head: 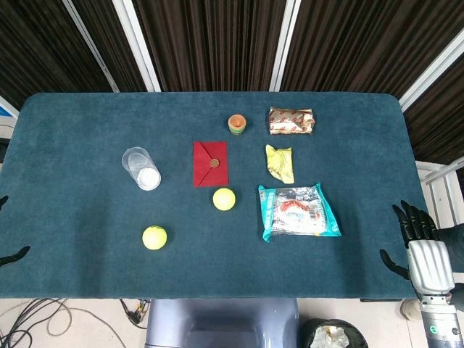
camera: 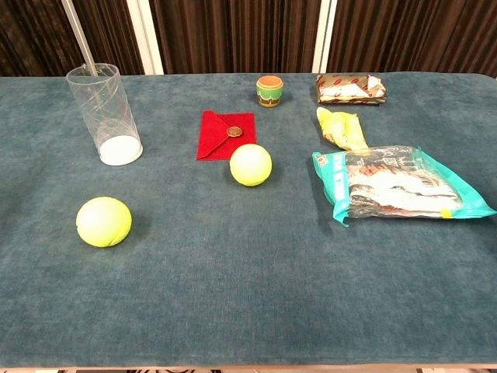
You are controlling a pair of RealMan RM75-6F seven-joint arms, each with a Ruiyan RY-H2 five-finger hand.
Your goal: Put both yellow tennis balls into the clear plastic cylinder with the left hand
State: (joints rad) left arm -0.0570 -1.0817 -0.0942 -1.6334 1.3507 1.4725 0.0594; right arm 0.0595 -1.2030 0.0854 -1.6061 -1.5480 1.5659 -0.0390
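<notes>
The near tennis ball [camera: 104, 221] lies at seven o'clock on the table [head: 72, 130], the far tennis ball [camera: 251, 165] centrally, the upright clear cylinder [camera: 109, 115] at ten o'clock. Best approach the near one from above. The left hand [head: 9, 232] is mostly cropped, but open; the right hand [head: 419, 243] hangs spread, empty.

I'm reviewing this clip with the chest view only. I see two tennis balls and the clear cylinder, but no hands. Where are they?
Observer: In the head view, the right hand sits over the right edge of the table, fingers apart, holding nothing.
Operator: And the left hand?
Observer: Only dark fingertips of the left hand show at the picture's left edge, but I can tell that it is open. It is well clear of the nearer tennis ball.
</notes>
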